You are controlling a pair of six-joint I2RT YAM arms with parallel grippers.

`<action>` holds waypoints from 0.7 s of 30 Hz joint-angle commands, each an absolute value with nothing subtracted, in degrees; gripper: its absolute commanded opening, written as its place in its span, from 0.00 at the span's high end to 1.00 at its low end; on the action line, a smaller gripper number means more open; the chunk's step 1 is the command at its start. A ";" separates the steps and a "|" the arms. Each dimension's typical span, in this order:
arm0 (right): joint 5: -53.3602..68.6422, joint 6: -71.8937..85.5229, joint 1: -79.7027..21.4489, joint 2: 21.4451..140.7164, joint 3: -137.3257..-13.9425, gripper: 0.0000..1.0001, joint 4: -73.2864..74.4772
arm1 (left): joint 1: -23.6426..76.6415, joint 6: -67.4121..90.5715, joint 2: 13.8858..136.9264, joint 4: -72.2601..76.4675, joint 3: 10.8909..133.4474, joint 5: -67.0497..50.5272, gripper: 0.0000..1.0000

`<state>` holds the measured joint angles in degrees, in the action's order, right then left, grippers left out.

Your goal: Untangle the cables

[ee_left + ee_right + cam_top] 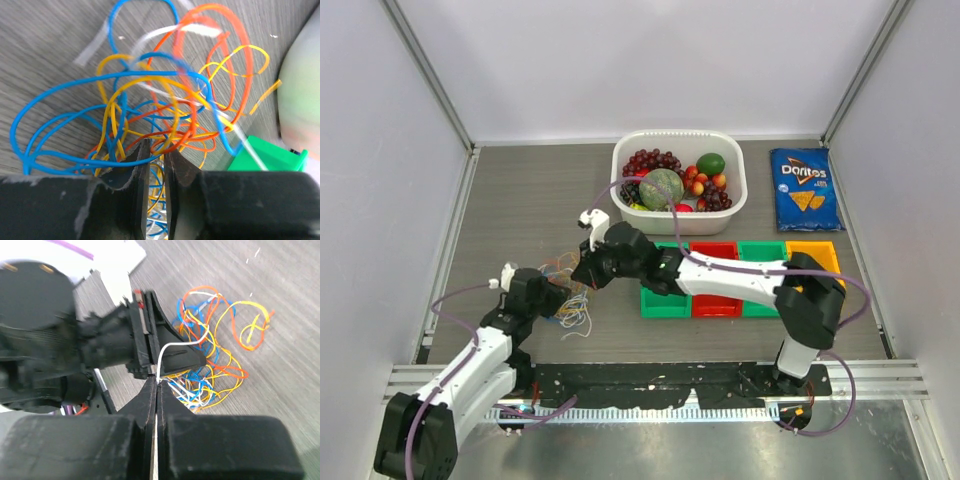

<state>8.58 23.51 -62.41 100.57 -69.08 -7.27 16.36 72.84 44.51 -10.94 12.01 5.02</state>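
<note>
The cables [572, 312] lie as a tangle of thin blue, orange, yellow and white wires on the grey table, left of centre. My left gripper [558, 297] is at the tangle's left side. In the left wrist view its tips [156, 148] are nearly closed, with blue and yellow wires [150, 92] running through the narrow gap. My right gripper [586, 272] is just above the tangle. In the right wrist view it [156, 381] is shut on a white cable [171, 345] that arches up and over to the tangle [212, 372]. An orange and yellow loop [252, 330] sticks out from the tangle.
A white basin [735, 205] of fruit stands at the back. A row of green, red and orange bins [715, 305] sits under the right arm; one green bin shows in the left wrist view [265, 156]. A Doritos bag [804, 188] lies at the back right.
</note>
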 commanded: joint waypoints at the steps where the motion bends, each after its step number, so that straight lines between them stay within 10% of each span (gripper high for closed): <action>1: 5.36 20.57 -62.14 88.08 -73.65 0.99 -5.89 | 16.08 76.46 43.07 -9.40 9.58 9.48 0.80; 21: -10.27 9.59 -62.23 69.26 -91.06 0.99 6.58 | 16.00 77.00 33.75 -18.72 9.23 15.65 0.79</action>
<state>-3.77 13.91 -62.35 71.20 -90.26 2.39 16.36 77.67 34.63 -17.02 8.86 14.15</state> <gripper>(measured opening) 0.033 0.215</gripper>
